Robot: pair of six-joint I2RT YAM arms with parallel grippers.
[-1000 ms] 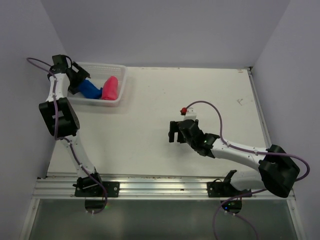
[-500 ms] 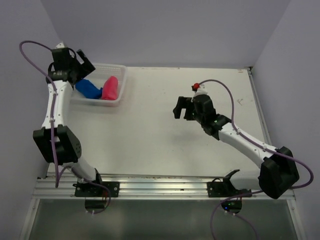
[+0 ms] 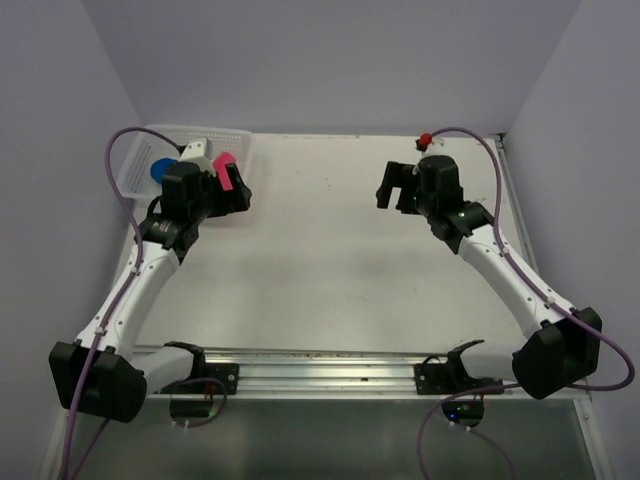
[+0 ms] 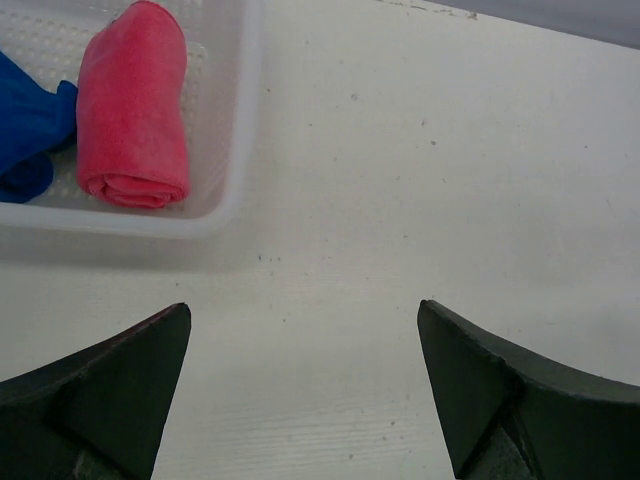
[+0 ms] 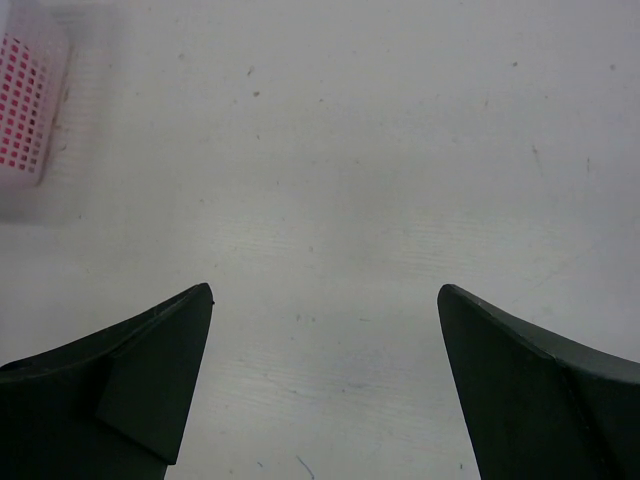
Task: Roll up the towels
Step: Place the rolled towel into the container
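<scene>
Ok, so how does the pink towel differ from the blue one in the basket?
The pink towel is a tidy roll, its spiral end showing; the blue towel looks looser and rumpled at its visible end. The pink one shows whole in the left wrist view; the blue one is cut off at the edge. Both lie side by side in the white basket.

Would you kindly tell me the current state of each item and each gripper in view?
basket: upright on the table, holding both towels
pink towel: rolled up, lying in the basket
blue towel: in the basket beside the pink towel, only partly visible
left gripper: open, empty, above the table near the basket
right gripper: open, empty, above the table
</scene>
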